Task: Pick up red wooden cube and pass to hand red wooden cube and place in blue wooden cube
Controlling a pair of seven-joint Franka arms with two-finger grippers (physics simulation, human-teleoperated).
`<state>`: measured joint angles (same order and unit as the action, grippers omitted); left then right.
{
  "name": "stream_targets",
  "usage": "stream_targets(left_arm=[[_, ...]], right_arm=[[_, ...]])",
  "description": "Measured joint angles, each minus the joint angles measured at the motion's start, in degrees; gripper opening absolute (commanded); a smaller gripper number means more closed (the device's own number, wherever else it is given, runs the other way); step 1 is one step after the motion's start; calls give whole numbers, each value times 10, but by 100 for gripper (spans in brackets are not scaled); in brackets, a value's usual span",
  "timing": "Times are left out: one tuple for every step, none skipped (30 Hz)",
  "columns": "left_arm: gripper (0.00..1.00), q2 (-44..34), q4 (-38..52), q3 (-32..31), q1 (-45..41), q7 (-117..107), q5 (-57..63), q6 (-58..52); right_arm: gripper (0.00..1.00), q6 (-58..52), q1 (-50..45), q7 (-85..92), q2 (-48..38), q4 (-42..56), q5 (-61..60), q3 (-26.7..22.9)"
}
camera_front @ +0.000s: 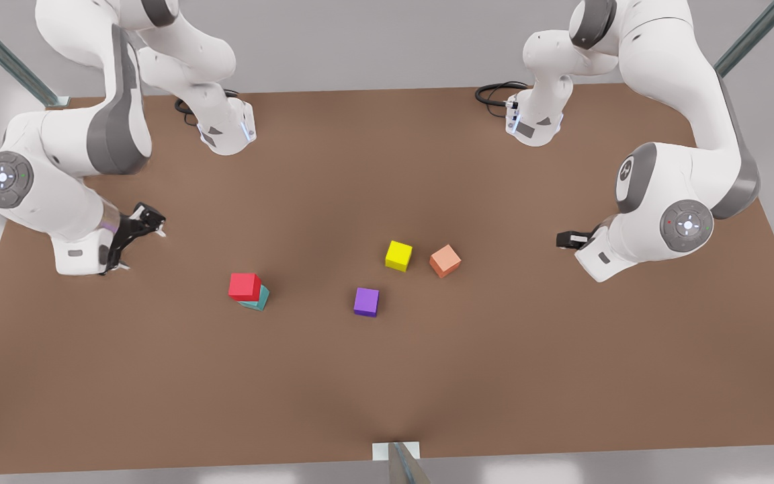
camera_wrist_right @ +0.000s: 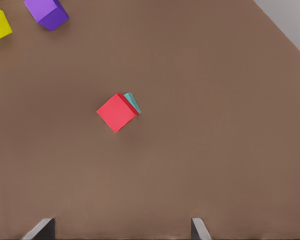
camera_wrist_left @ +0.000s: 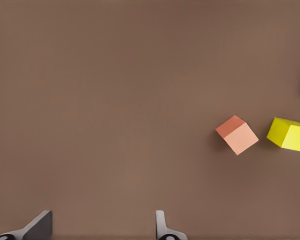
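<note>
Red cube (camera_front: 244,286) sits on top of the blue cube (camera_front: 257,298), lower left of centre in the front view. Stack is slightly offset: a sliver of teal shows past the red cube's edge in both the front view and the right wrist view. Nothing is touching the stack.

Right gripper (camera_front: 133,236) is at the front view's left, well apart from the stack, raised off the table (camera_front: 387,376). Its wrist camera looks down on the red cube (camera_wrist_right: 116,112) with the blue cube (camera_wrist_right: 133,102) peeking out beneath; fingertips (camera_wrist_right: 40,229) stand wide apart with nothing between them.

Left gripper (camera_front: 570,239) is at the front view's right, mostly hidden behind its own wrist in that view. Its wrist view shows fingertips (camera_wrist_left: 37,226) spread, holding nothing, with the orange cube (camera_wrist_left: 237,134) and yellow cube (camera_wrist_left: 289,134) off to one side on the table.

Other cubes: yellow (camera_front: 398,255), orange (camera_front: 445,260) and purple (camera_front: 366,302) lie near mid-table, apart from one another and from the stack.

Assessment: pick, handover and placement look done, since red rests on blue and both grippers are free. Both arms appear parked clear. Only open item is the seating of red on blue; from these angles I cannot tell how much overhang there is, though it looks stable.
</note>
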<state>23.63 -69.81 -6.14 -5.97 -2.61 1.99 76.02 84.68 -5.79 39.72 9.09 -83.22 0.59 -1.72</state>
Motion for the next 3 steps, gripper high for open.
stream_targets(left_arm=[[100, 0, 0, 0, 0, 0, 0, 0], [100, 0, 0, 0, 0, 0, 0, 0], [100, 0, 0, 0, 0, 0, 0, 0]], right_arm=[[100, -11, 6, -27, -10, -11, 4, 6], [100, -20, 8, -54, -16, -17, 7, 9], [100, -27, 9, -78, -18, -20, 8, 10]])
